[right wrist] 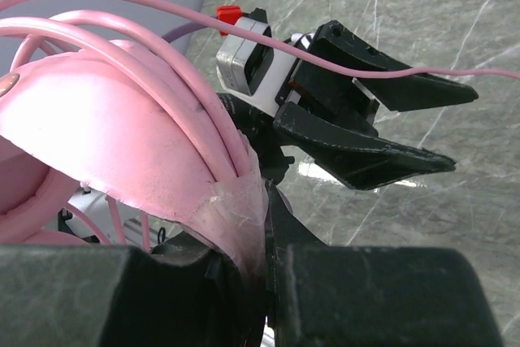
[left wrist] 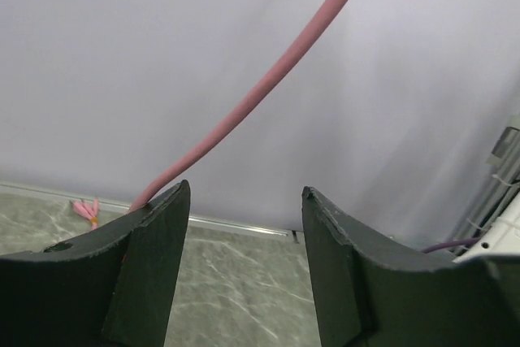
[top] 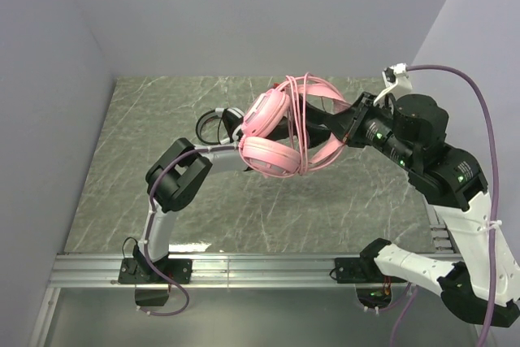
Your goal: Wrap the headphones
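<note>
Right gripper (right wrist: 268, 282) is pinching the headband of the pink headphones (top: 272, 132), holding them aloft over the middle of the table (top: 366, 225). Left gripper (left wrist: 244, 201) is standing spread, the pink cable (left wrist: 268, 79) resting loose against one finger. Advisable next: re-pinching the cable close to the headband and keeping it taut while looping.

Bright, even light; soft shadows; foreground blurred.

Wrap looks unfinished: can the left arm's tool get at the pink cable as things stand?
Probably yes: the left tool stands open and the pink cable runs close beside it, with nothing between them.
</note>
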`<state>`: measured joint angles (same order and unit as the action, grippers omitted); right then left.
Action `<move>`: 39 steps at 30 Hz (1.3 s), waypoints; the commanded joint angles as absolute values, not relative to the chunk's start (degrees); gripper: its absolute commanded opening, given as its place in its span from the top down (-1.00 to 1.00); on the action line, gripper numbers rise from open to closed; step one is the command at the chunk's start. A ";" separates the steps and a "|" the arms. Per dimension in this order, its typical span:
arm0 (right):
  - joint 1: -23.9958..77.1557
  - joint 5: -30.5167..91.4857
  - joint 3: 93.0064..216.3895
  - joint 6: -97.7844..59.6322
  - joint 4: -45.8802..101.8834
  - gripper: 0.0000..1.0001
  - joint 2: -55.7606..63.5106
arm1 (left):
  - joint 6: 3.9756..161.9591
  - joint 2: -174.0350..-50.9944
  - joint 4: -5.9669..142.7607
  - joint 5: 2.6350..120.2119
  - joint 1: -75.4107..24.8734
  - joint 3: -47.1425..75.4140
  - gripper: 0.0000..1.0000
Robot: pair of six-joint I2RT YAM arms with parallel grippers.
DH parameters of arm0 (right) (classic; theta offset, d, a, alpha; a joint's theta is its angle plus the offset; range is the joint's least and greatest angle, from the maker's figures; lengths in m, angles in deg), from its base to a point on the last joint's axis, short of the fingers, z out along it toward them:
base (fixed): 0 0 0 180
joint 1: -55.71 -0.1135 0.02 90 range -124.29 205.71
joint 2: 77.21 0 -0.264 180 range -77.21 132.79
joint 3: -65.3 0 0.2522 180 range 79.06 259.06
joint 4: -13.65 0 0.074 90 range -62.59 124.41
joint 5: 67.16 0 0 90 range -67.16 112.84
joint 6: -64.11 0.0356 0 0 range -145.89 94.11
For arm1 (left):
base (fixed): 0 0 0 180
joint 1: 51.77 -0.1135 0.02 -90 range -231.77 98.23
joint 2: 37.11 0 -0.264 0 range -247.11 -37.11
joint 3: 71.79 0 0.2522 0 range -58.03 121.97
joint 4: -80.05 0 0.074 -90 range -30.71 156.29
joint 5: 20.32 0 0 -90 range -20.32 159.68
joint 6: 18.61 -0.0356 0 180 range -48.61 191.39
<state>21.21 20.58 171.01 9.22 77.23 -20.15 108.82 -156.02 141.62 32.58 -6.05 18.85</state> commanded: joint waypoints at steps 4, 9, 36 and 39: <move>21.43 21.18 175.74 12.08 70.12 1.00 -20.52 | 103.20 -153.65 157.78 34.10 -6.24 16.86 -0.20; 21.43 20.47 177.32 11.73 70.91 1.00 -19.81 | 98.91 -149.53 154.27 34.44 -6.07 9.41 -0.25; 21.52 22.23 176.36 13.40 68.45 1.00 -19.46 | 95.81 -162.61 143.62 31.90 -4.83 37.13 -0.53; 21.43 21.62 176.62 13.31 68.63 1.00 -19.20 | 100.99 -164.99 147.92 29.62 -4.92 38.56 0.37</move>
<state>21.23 21.00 173.91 10.49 76.57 -18.75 95.48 -163.54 141.80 33.54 -5.07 35.66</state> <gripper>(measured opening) 0.180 0.381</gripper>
